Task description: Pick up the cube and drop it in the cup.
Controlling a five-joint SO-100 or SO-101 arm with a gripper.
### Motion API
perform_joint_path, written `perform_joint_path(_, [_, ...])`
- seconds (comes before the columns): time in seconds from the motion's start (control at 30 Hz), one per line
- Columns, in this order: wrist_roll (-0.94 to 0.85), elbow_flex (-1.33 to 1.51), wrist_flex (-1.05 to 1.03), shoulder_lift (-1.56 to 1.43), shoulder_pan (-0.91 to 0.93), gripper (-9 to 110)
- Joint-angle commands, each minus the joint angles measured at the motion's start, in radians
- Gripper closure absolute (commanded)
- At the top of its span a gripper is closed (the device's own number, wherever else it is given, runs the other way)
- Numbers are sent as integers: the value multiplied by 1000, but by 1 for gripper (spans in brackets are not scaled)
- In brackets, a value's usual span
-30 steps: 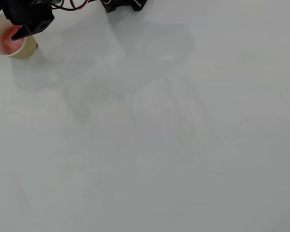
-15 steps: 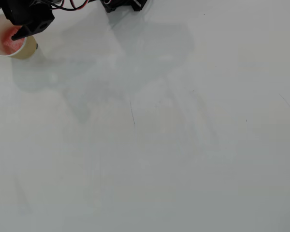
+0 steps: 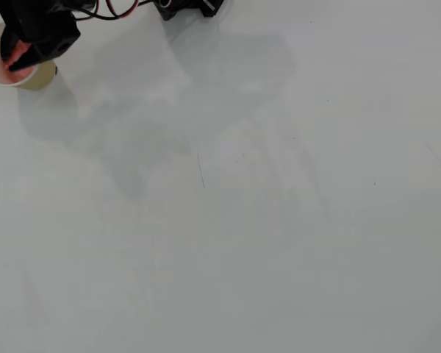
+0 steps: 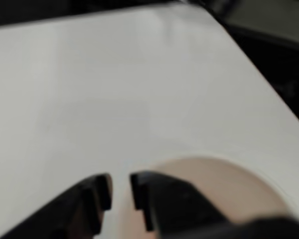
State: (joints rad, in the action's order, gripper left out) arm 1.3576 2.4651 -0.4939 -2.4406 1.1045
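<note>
The smooth white table (image 3: 264, 220) spreads wide, faintly scuffed and shadowed. At its top-left corner in the overhead view stands the round tan paper cup (image 3: 38, 76), rolled rim pale, partly covered by the black arm. The matte black pincer (image 4: 119, 191) hangs over the cup's mouth, its fingertips slightly apart with nothing between them. The small reddish cube (image 3: 16, 54) lies inside the cup.

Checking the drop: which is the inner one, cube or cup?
The red-pink cube; it shows within the rim of the wider tan cup.
</note>
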Motion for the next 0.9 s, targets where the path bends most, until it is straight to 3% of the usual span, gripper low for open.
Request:
perform_joint_path(0.0, [3,-110,58,-74,-61,102])
perform_joint_path(0.27, [5,-40,60,-140,-319,101])
perform_joint_path(0.63, [-6,308,58,-446,-710,101])
perform_joint_path(0.87, [-2,433,14,-565,-865,101])
